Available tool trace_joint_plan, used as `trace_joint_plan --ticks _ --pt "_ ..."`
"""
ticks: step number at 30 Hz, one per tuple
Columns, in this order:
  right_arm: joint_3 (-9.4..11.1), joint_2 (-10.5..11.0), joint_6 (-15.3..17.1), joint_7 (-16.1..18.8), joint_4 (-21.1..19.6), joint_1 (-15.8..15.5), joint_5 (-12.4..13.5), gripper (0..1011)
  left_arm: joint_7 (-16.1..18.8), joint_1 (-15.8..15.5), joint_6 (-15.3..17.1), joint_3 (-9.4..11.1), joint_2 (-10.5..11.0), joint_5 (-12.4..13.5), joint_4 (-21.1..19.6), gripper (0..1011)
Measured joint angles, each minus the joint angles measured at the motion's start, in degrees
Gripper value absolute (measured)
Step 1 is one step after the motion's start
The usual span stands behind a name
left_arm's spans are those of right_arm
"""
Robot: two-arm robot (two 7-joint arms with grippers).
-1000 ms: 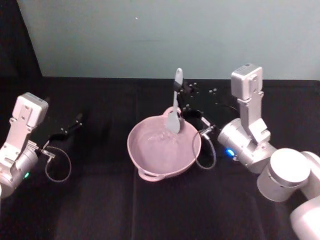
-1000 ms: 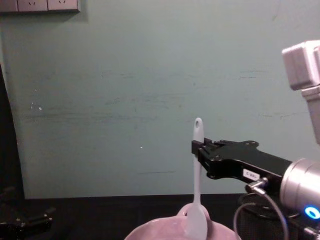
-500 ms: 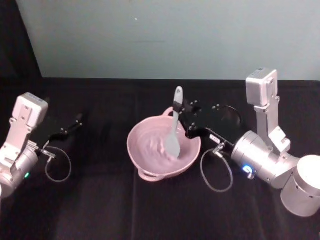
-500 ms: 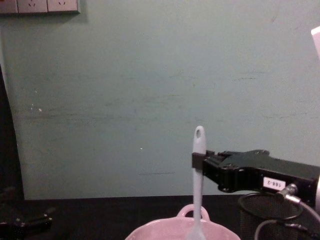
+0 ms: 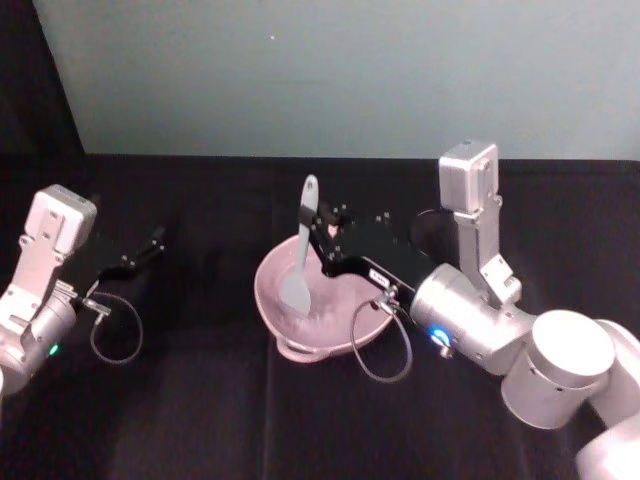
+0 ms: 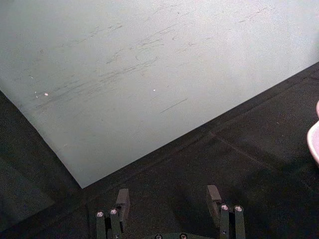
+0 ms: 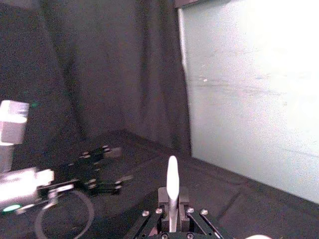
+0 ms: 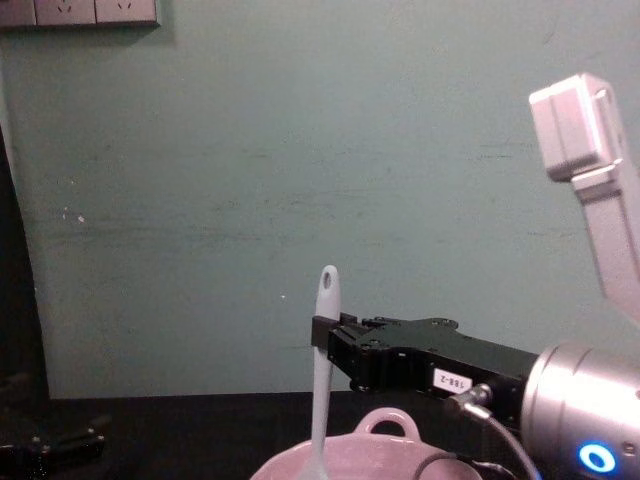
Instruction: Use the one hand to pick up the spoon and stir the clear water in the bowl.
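Stretching dark from the pale green wall [image 5: 330, 70] to its near edge, the table [image 5: 200, 410] leaves open room in front and to the left of the glossy pink bowl [image 5: 266, 300] at its middle. The right gripper [image 5: 313, 236] reaches over the bowl's far rim. The left gripper [image 5: 150, 245] rests far left, fingers spread. The right fingers pinch the white spoon [image 5: 301, 255] high on its handle, nearly upright, blade down in the bowl.

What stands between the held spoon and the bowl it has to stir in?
Nothing visible. The right gripper holds the spoon upright by its handle, and the blade is already down inside the bowl. The left gripper sits parked far to the left.
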Motion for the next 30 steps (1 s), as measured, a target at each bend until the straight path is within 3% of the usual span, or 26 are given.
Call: trace_joint_plan --ticks 8,14,24,26,30 --pt "1.3 -3.6 -5.1 -4.6 6.2 2.5 -3.8 110 0.0 0.0 0.0 0.0 0.0 0.0 0.0 1011" --pt "3.7 -4.2 -6.2 -6.7 7.1 3.0 -5.3 110 0.0 0.0 0.0 0.0 0.0 0.0 0.0 1011" --pt "6.1 0.2 -2.1 -4.6 0.5 -0.2 -6.0 110 0.0 0.0 0.0 0.0 0.0 0.0 0.0 1011" --pt "6.3 2.1 0.1 -2.9 -2.5 -2.0 -5.2 110 0.0 0.0 0.0 0.0 0.0 0.0 0.0 1011" --pt "5.9 3.6 1.8 -0.9 -5.4 -3.8 -3.9 110 0.0 0.0 0.0 0.0 0.0 0.0 0.0 1011"
